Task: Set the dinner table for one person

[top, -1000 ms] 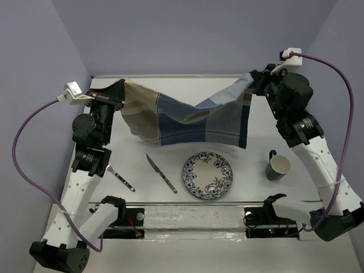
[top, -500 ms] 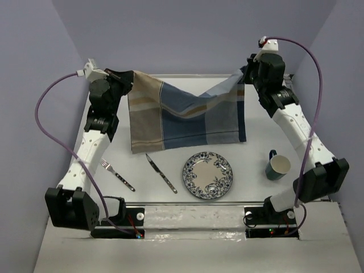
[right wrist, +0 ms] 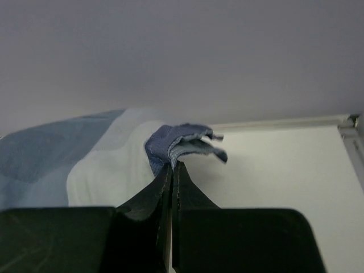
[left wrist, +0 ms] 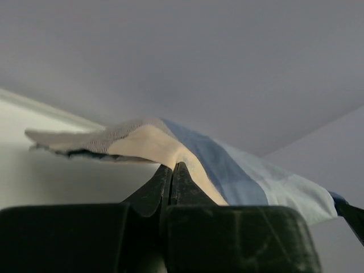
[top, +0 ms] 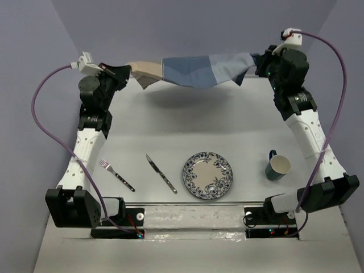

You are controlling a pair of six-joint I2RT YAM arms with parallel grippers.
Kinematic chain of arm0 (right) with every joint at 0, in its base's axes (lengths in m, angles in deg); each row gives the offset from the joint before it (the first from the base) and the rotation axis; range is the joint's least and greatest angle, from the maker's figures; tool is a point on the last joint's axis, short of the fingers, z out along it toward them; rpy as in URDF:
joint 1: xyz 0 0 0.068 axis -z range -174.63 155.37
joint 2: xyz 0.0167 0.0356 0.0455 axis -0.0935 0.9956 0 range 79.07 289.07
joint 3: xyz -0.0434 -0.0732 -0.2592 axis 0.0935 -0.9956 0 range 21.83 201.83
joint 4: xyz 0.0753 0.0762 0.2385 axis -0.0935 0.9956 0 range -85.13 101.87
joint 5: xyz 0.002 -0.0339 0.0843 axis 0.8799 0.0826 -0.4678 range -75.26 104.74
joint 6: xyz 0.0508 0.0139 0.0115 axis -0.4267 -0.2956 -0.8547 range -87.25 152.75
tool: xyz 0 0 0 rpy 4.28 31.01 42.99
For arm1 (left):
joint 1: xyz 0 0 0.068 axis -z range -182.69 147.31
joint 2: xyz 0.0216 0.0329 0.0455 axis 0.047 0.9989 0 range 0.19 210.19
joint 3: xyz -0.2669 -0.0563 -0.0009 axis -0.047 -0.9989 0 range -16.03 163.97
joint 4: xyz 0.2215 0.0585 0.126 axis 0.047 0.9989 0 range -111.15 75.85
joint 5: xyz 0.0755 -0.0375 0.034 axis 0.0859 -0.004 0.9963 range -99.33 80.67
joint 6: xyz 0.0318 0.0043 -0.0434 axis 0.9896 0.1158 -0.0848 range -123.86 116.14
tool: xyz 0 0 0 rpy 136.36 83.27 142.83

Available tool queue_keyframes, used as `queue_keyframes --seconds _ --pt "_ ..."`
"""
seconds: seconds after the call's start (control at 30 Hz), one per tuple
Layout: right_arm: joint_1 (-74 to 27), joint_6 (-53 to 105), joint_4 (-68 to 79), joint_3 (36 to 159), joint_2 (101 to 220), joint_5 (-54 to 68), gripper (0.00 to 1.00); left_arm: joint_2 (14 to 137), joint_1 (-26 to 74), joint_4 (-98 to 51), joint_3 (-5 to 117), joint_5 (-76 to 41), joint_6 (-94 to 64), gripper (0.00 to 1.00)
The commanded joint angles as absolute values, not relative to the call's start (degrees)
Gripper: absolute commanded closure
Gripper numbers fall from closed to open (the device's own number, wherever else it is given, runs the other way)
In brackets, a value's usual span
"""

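The blue-and-beige striped cloth placemat (top: 193, 70) hangs stretched in the air over the far edge of the white dinner table (top: 187, 125). My left gripper (top: 126, 71) is shut on its beige left corner (left wrist: 153, 145). My right gripper (top: 254, 63) is shut on its blue right corner (right wrist: 170, 142). Both are raised high at the back. A patterned plate (top: 207, 174) lies near the front centre, with a knife (top: 161, 173) and a fork (top: 117, 174) to its left and a dark green mug (top: 278, 166) to its right.
Lilac walls close in the table at the back and sides. The arm bases and a metal rail (top: 193, 213) run along the near edge. Purple cables (top: 40, 114) loop beside each arm.
Both grippers have come down a little and swung the placemat toward the back; it hung down over the table before and is now pulled nearly flat in the air.
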State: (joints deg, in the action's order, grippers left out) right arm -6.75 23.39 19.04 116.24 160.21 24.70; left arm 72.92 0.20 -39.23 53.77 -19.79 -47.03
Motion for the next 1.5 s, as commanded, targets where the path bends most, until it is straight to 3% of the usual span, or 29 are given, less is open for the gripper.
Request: queue_keyframes --seconds 0.0,0.13,0.3,0.63,1.1,1.3,1.4,1.47 --pt "-6.85 17.56 12.63 97.23 160.1 21.52 1.0 70.68 0.03 -45.65 36.33 -24.71 -48.06 1.0" --pt "-6.85 12.28 7.26 83.49 160.8 19.49 1.0 71.29 0.03 -52.16 21.53 -23.66 -51.4 1.0" --pt "-6.85 9.03 5.57 75.98 164.92 18.35 1.0 75.94 0.03 -58.48 11.07 -21.63 -52.28 1.0" --pt "-6.85 5.95 2.94 63.85 160.73 21.06 1.0 73.93 -0.23 -62.19 0.94 -18.83 -52.9 1.0" --pt "-1.58 2.26 4.43 53.47 150.44 21.42 1.0 69.54 -0.41 -57.71 -3.46 -14.69 -52.2 1.0" --pt "-1.58 2.17 4.69 53.73 150.52 21.42 0.97 66.99 -0.32 -56.75 -4.69 -14.08 -50.88 0.8" --pt "-1.58 2.69 5.04 54.08 149.47 21.68 0.86 65.06 -0.32 -56.48 -5.57 -13.73 -51.23 0.71" --pt "-1.58 3.05 7.24 54.61 148.85 20.9 0.76 63.83 -0.41 -56.39 -6.44 -13.55 -51.58 0.52"
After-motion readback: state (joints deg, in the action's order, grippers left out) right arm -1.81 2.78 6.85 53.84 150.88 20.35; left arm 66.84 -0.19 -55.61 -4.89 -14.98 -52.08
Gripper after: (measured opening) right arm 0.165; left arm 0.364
